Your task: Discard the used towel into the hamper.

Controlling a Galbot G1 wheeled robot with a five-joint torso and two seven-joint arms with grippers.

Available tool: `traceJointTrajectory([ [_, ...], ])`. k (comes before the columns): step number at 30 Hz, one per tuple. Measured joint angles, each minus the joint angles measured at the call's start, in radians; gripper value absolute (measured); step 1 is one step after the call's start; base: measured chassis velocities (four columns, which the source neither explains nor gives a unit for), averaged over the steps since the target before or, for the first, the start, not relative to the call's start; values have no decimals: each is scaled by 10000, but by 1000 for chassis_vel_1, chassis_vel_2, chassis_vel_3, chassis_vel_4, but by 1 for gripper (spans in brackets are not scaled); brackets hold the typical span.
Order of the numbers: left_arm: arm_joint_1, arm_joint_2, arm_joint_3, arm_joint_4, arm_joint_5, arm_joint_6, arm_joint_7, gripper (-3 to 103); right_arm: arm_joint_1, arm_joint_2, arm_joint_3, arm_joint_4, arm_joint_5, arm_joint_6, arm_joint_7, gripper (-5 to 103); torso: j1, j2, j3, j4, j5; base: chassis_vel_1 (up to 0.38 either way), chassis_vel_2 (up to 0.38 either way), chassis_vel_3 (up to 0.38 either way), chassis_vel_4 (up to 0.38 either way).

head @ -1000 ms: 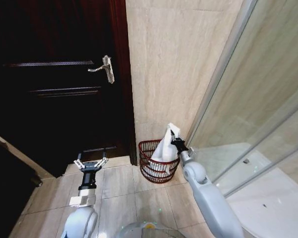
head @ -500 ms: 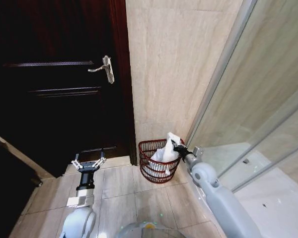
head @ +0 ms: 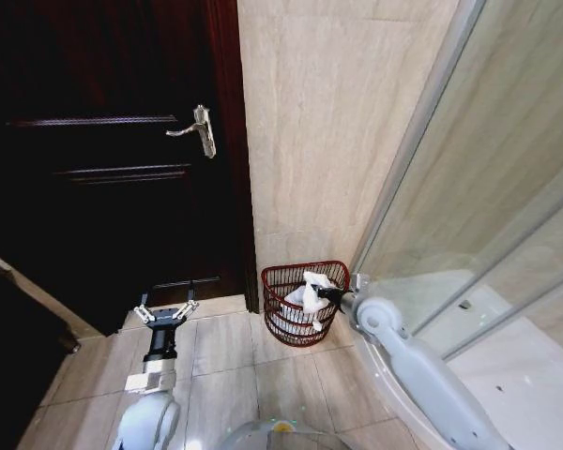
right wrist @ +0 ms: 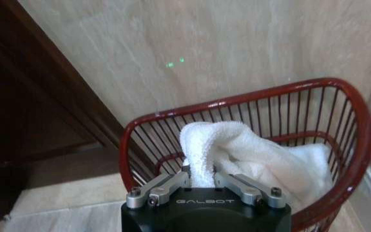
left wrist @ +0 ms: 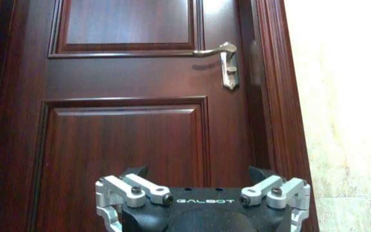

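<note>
The hamper (head: 283,277), a reddish-brown wire basket, stands on the floor against the beige wall, between the door and the shower glass. A white towel (head: 309,297) lies bunched inside it. My right gripper (head: 329,293) reaches in over the hamper's right rim and is shut on a fold of the towel (right wrist: 237,152); the hamper's rim (right wrist: 237,96) curves around it in the right wrist view. My left gripper (head: 161,311) hangs open and empty low on the left, in front of the door.
A dark wooden door (head: 103,159) with a metal lever handle (head: 199,128) fills the left; the handle (left wrist: 224,60) also appears in the left wrist view. Shower glass (head: 488,216) slants along the right. Beige floor tiles (head: 235,366) lie before the hamper.
My right gripper has come down with the towel, from above the hamper's rim into the basket; the towel now lies bunched inside. The left arm has barely moved.
</note>
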Motion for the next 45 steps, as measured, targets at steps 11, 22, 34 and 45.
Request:
traceJointTrajectory([
  [11,0,-220,-44,201,26,-153,14,100,1835,833,-1269,-2714,305,-33,498,4,1,1,1,2,0,0,0,0,0],
  [22,-32,-225,-205,316,-88,-226,11,100,2132,1269,-1336,-4333,35,30,397,4,1,2,1,0,0,0,0,0,0],
  [34,-134,-146,-169,289,-80,-175,29,100,2102,1318,-914,-4637,-475,129,245,7,1,2,1,-1,1,0,0,0,0],
  [45,-6,-174,-174,97,-30,-125,53,100,1470,833,-704,-2592,-548,80,283,44,1,3,1,-1,2,0,0,0,0],
])
